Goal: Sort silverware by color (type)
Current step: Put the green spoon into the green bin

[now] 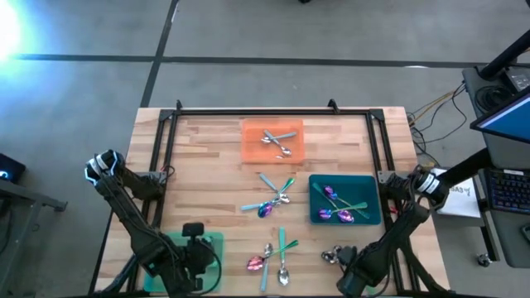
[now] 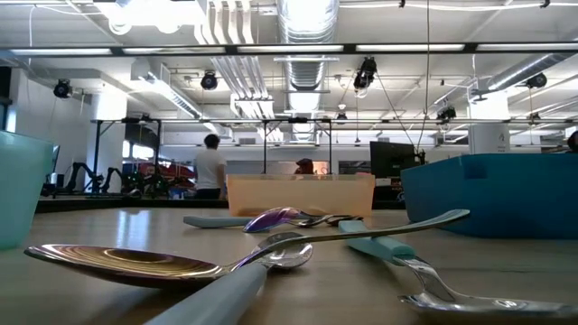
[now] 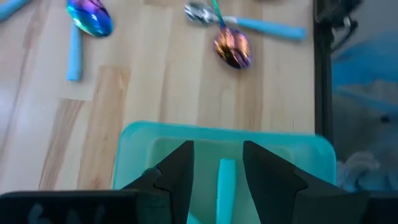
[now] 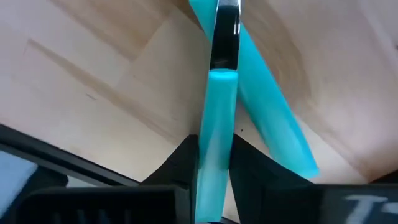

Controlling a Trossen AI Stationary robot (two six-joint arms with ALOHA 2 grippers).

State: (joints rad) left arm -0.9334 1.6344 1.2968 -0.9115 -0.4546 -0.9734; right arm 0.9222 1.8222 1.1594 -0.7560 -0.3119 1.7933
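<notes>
A teal-handled utensil [image 4: 214, 124] is clenched in the right gripper [image 4: 211, 162] at the table's [image 1: 207, 149] near right. The left gripper [image 3: 217, 168], released, is held over the green tray [image 3: 137, 143] at near left, a teal handle [image 3: 225, 183] below its fingers. Other silverware [image 1: 273, 203] is scattered mid-table.

- Three flat trays on the tabletop [image 1: 207, 165]: one orange tray [image 1: 252, 149], one teal tray [image 1: 319, 217], one green tray [image 1: 217, 242].
- Two arms, each with one claw: left claw [image 1: 192, 248], right claw [image 1: 344, 261].
- Silver spoons [image 1: 277, 141] in the orange tray: two or three, tangled.
- Purple-pink spoons [image 1: 330, 192] in the teal tray: three bowls show.
- Loose purple-pink spoons on the tabletop: two, a purple spoon [image 1: 265, 210] and a pink spoon [image 1: 255, 263].
- Loose teal-handled pieces [image 1: 267, 180]: roughly five, overlapping, so the exact number is unclear.
- One teal-handled utensil [image 4: 214, 124] clamped in the right claw.
- One person [image 2: 209, 167] stands in the room beyond.
</notes>
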